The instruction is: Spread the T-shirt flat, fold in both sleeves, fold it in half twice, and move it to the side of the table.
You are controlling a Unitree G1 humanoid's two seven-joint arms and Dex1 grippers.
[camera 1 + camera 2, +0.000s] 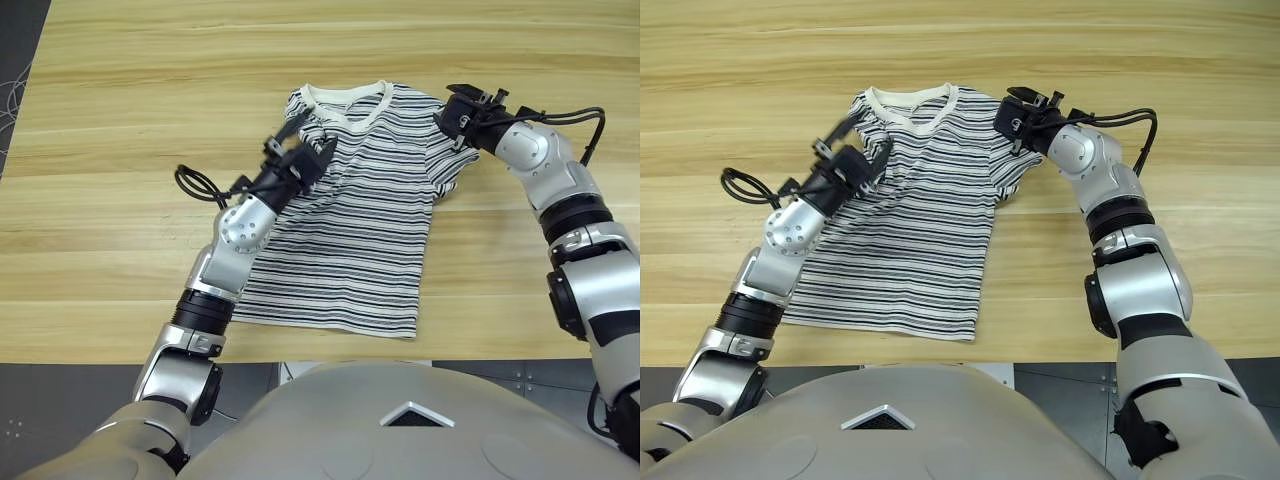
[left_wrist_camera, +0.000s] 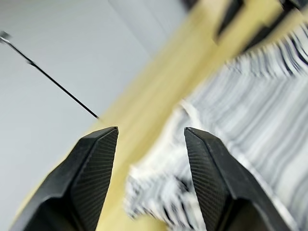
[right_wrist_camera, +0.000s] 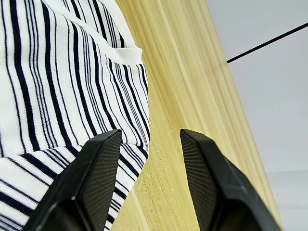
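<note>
1. Fabric first: the white-and-dark striped cotton T-shirt point(image 1: 350, 230) is lying near the middle of the light wooden table point(image 1: 120, 100). Its cream collar point(image 1: 350, 100) is pointing to 12 o'clock and its hem to 6 o'clock, with the body mostly flat.
2. Its right short sleeve point(image 1: 452, 170) is sticking out at 3 o'clock, slightly rumpled, so that fold is looking undone.
3. The left gripper point(image 2: 151, 130) is hovering over the shoulder at 10 o'clock. Its fingers are spread and pinching nothing, probably lining up on the cloth.
4. The right gripper point(image 3: 150, 134) is hanging at 2 o'clock. Its fingers are parted above the sleeve edge and bare wood, seemingly ready to grasp and fold inward.
</note>
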